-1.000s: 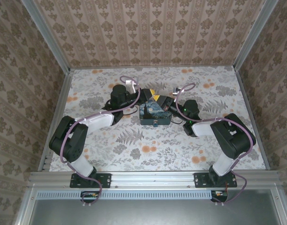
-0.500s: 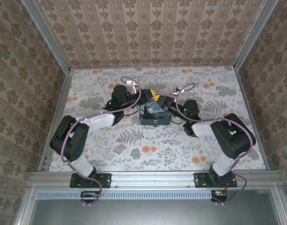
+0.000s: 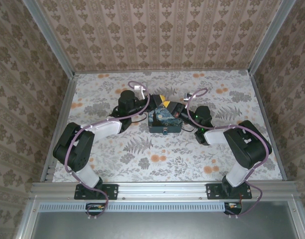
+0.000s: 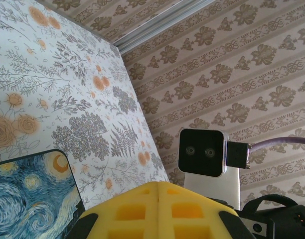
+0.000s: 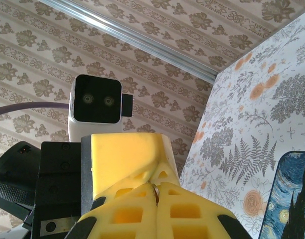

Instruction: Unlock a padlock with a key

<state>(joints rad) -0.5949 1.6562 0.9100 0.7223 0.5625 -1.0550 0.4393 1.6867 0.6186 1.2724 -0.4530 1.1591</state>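
Both end effectors meet tip to tip just behind the far edge of the box (image 3: 165,121) on the desk (image 3: 142,149). The right end effector (image 5: 156,188) is clamped on a small metal sliver, judged to be the key (image 5: 155,191). The left end effector (image 4: 158,188) has its pads pressed together, and what they hold cannot be told. The padlock (image 3: 165,130) is judged to be the small dark piece at the box's near edge. It therefore lies across the box from both tips, about equally near either arm. Its long axis is too small to read. The right wrist view reveals the key; the overhead view places the padlock.
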